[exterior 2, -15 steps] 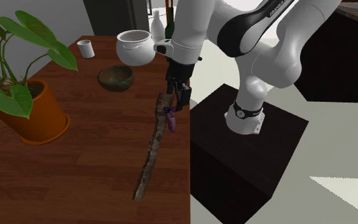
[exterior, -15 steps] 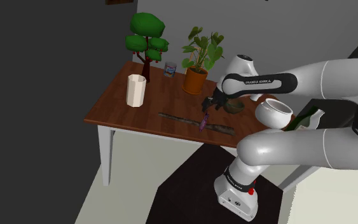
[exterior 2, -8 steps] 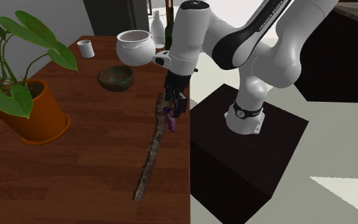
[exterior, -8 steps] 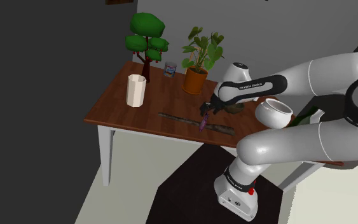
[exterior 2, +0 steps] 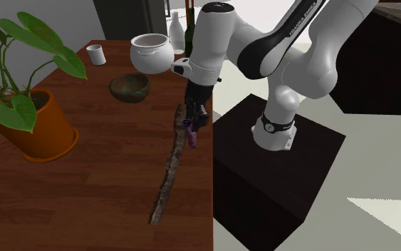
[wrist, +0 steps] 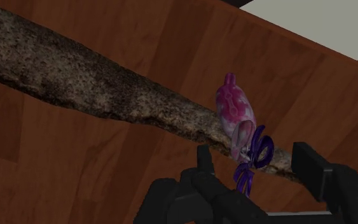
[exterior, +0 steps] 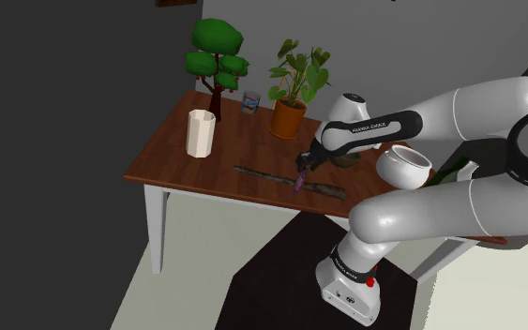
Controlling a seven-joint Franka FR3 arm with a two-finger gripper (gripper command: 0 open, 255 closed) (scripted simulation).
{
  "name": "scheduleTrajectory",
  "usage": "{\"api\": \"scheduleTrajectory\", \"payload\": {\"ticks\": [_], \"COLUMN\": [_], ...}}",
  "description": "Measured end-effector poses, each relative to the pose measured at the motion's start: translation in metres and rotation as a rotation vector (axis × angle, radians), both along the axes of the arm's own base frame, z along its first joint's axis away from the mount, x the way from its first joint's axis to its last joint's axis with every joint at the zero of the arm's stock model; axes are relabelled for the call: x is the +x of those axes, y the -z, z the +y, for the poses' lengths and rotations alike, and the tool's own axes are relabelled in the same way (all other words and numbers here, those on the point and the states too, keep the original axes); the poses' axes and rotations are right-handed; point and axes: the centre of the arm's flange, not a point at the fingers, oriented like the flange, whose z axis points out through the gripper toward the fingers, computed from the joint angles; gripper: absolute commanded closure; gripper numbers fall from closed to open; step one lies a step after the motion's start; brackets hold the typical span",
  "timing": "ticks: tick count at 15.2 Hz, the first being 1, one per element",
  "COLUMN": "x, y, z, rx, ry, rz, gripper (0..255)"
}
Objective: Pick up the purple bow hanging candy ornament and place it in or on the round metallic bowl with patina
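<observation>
The ornament [wrist: 238, 114] is a pink-and-purple candy with a dark purple bow. It lies on the brown table against a rough bark stick [wrist: 95, 89], close to the table's edge. My gripper [wrist: 257, 168] is open, its fingers standing on either side of the bow end without touching it. In the second exterior view the gripper [exterior 2: 194, 123] hangs just above the ornament [exterior 2: 192, 137]; the greenish patina bowl [exterior 2: 129, 86] sits beyond, apart from both. In the shoulder view the gripper [exterior: 304, 169] is over the ornament [exterior: 298, 182], and the bowl [exterior: 347, 157] is partly hidden by the arm.
A white round pot [exterior 2: 151, 52], a small white cup [exterior 2: 95, 53] and bottles [exterior 2: 176, 28] stand past the bowl. An orange plant pot [exterior 2: 38, 132], a white vase [exterior: 200, 133] and a small tree [exterior: 217, 52] occupy the table's other side. The dark stand [exterior 2: 277, 185] adjoins the table edge.
The gripper has come down and a little closer to the ornament over the last second; in the last half second it barely moved. The ornament and stick have stayed put.
</observation>
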Motion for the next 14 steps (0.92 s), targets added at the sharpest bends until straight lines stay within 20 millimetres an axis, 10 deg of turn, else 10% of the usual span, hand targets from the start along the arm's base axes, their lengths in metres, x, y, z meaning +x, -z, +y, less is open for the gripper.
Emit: {"api": "scheduleTrajectory", "payload": {"ticks": [14], "x": [0.0], "y": [-0.021], "z": [0.0], "rx": [0.0], "ry": [0.0], "rz": [0.0], "gripper": [255]}}
